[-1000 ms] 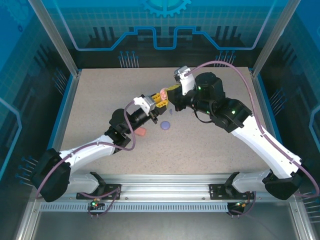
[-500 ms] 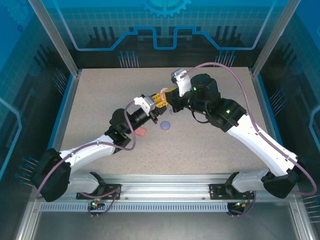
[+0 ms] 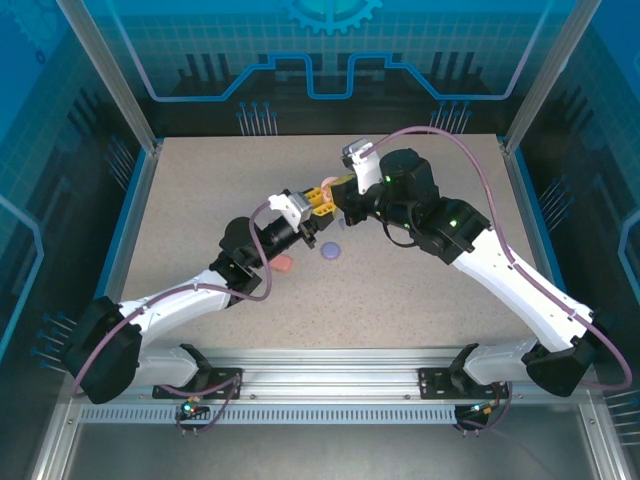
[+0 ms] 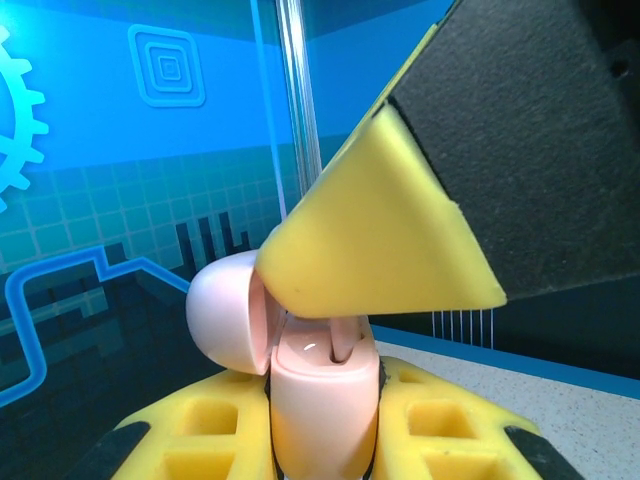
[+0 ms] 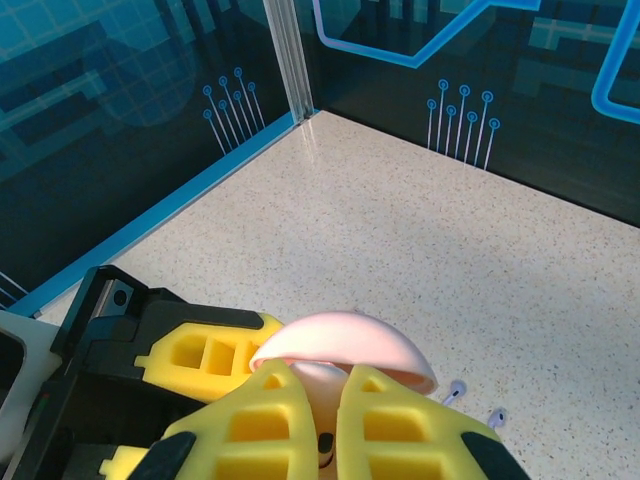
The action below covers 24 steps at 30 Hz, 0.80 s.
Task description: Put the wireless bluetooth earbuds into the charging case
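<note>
Looking down from the overhead camera, I have the left arm reaching in from the near-left corner toward the middle of the speckled grey table (image 3: 190, 190). The left gripper (image 3: 318, 203) is lifted off the surface and clamped on a pale pink, rounded plastic charging case (image 4: 325, 400). In the left wrist view the case stands upright between the yellow foam fingers, and its domed lid (image 4: 225, 325) is swung open to the left.

On the table beside the left forearm lies a salmon-red oval case (image 3: 284, 264). Just to its right, apart from it, lies a purple rounded case (image 3: 331, 250). Both are closed and nothing is touching them.

Further right, the right gripper (image 5: 335, 398) meets the held case from above. Its two yellow fingers are drawn nearly together, leaving only a slim gap. From the left wrist camera, one of those fingers (image 4: 380, 240) comes down at a slant over the open mouth of the case, and a slim pale beige earbud stem (image 4: 340, 342) stands in the cavity right under its tip. I think the right fingers are pinching that earbud, though the tip hides the contact itself.

To the right again, in the right wrist view, two tiny pale earbuds (image 5: 455, 390) (image 5: 495, 417) lie loose on the table beyond the lid, near each other and well clear of both grippers.
</note>
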Tool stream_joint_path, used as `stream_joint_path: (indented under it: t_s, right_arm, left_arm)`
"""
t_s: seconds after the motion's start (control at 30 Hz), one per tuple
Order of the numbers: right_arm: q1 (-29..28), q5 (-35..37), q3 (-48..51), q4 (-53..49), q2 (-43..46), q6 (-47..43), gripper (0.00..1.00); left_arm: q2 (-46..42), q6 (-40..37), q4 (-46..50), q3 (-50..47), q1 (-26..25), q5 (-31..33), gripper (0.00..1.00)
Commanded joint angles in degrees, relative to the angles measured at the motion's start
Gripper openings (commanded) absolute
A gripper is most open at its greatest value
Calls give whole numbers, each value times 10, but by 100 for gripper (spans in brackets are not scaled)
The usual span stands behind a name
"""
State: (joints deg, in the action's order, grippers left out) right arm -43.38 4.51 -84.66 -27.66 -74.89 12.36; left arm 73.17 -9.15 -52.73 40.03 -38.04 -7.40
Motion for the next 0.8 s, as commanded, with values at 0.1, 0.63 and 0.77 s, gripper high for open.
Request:
stream_joint_path:
  t_s: [0.1,0.63,0.77]
  right_arm:
    - [10,0,12,2,7,-12,7]
    - [30,-55,-27,-31,16,0,51]
    - [60,-73,-55,-34,42,43,69]
  left_arm:
    - [-11,0,-25,19,-4,-12,0]
    - [-1,8,-24,21,-4,-1,0]
    - [2,10,-28,16,-4,5,0]
